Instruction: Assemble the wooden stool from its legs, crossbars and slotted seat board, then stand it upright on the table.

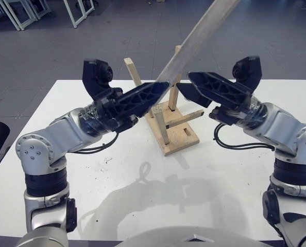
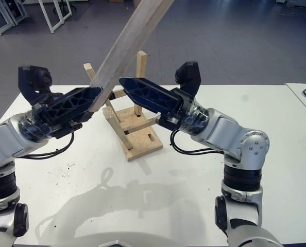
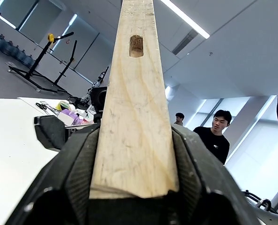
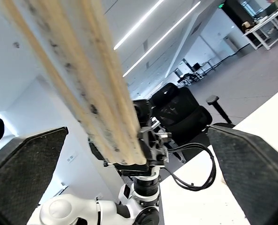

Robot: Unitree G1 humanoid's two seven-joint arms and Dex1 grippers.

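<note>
I have the left fingers [image 1: 152, 93] clamped on the low end of the long leg [image 1: 194, 38], so it slants up and away from them with its slotted end free. The right fingers [image 1: 197, 81] are spread wide either side of that leg, probably ready for a second grip. The seat board [image 1: 181, 139], with its fitted legs, lies on the bench [image 1: 220, 170] just below both.

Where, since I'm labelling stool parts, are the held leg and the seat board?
held leg [image 1: 194, 41]: left eye view, middle of its shaft.
seat board [image 1: 179, 141]: left eye view, bare near corner.
</note>
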